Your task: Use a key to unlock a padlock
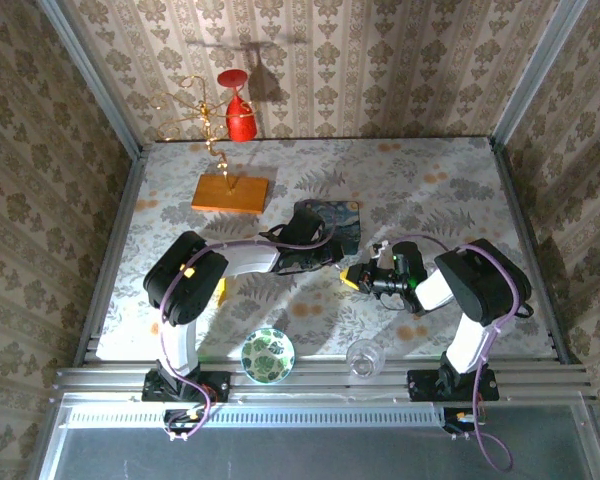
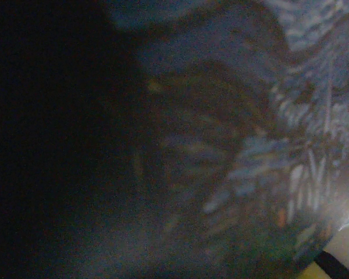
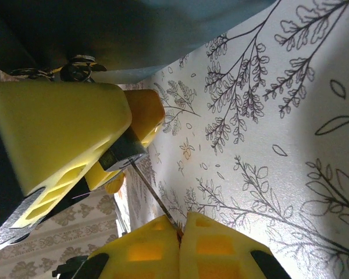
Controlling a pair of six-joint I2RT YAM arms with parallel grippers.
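Two grippers are seen from above meeting at 5 o'clock of the blue tin (image 1: pixel 346 222). From the right wrist, the right gripper (image 3: pixel 179 232) is shown clenched on the key (image 3: pixel 154 195), its shaft reaching the padlock (image 3: pixel 123 154) at 11 o'clock, clamped in the left gripper (image 3: pixel 131 142). The left wrist camera is crowded by the blurred, dark paint of the blue tin. A bowl (image 1: pixel 268 355) and glass (image 1: pixel 362 358) are set at 6 o'clock.

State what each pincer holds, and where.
Right pincer pinches the key by its near end, with the shaft reaching the padlock. Left pincer clamps the padlock's body.
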